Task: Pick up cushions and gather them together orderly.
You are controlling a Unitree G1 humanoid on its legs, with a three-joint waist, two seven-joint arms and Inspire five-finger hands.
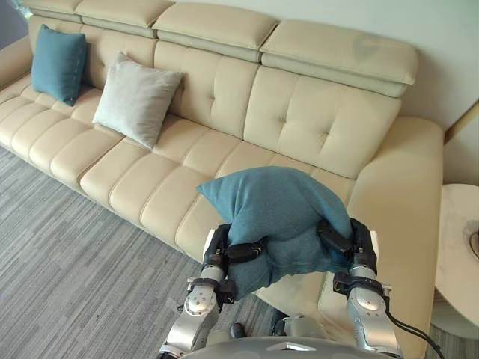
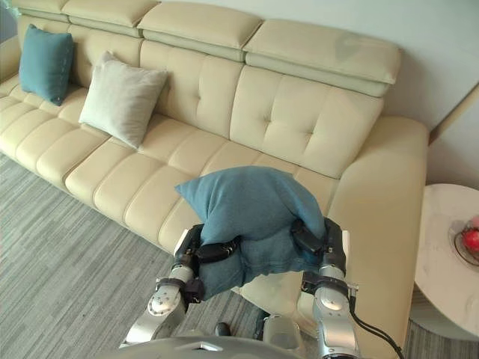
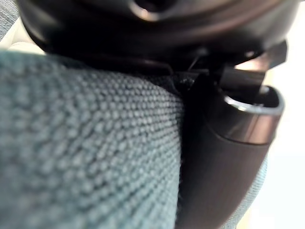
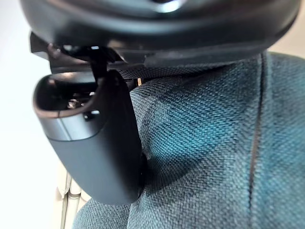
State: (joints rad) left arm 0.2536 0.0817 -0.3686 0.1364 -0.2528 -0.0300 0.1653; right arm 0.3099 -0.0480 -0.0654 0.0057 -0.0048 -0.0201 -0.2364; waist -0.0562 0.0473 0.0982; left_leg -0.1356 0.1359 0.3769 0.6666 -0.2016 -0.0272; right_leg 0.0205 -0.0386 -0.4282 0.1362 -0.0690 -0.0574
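Where the two arms meet at the lower centre of the frame, the left hand (image 1: 243, 251) and right hand (image 1: 335, 241) clamp a teal cushion (image 1: 273, 200) between them, one on each side, each thumb pressed deep into the fabric. The cushion hangs bunched and lifted off the seat, over the front edge of the cream sofa (image 1: 314, 120) near its right armrest. Far along the seat, at the upper left, a grey cushion (image 1: 135, 97) leans on the backrest. A second teal cushion (image 1: 58, 63) leans beyond it, apart from it. At the right edge stands a pale round table (image 1: 458, 239) bearing a bowl (image 2: 458, 250) with something red.
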